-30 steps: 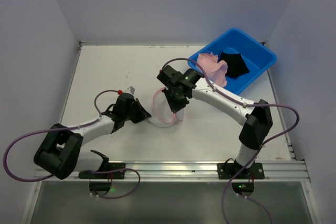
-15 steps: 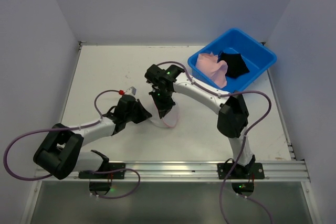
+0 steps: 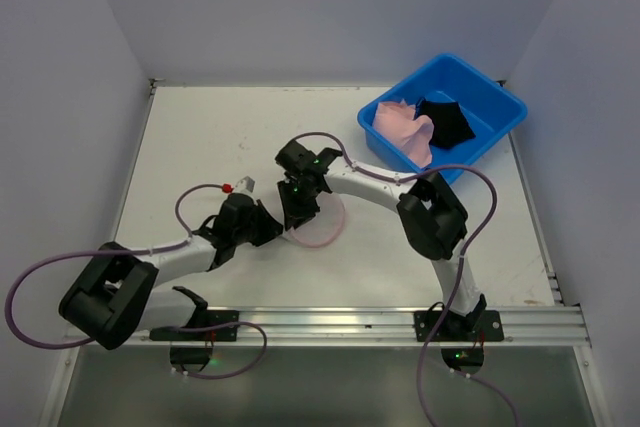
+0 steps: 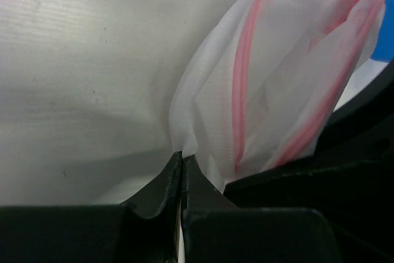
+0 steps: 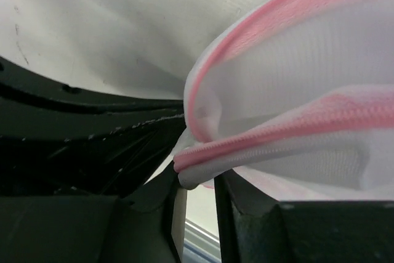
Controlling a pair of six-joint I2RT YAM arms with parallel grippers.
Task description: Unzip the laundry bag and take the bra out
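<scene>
Two pincers meet at the laundry bag point(image 3: 320, 229), which is lying mid-tabletop point(image 3: 220, 137). The left pincer point(image 4: 183, 163) is clamped on it, and the right pincer point(image 5: 189, 190) is slightly parted around the pink zipper edge point(image 5: 277, 133). Unzipping seems underway; letting go of the bag with both pincers is probably next.

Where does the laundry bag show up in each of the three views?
Top external: the laundry bag sits just below the picture's centre, partly hidden under the arms.
Left wrist: it fills the upper right and runs down to the left claw, which pinches the mesh.
Right wrist: it fills the right half, close to the lens.
Shared landmark: the pink zipper trim, visible in all three.
</scene>
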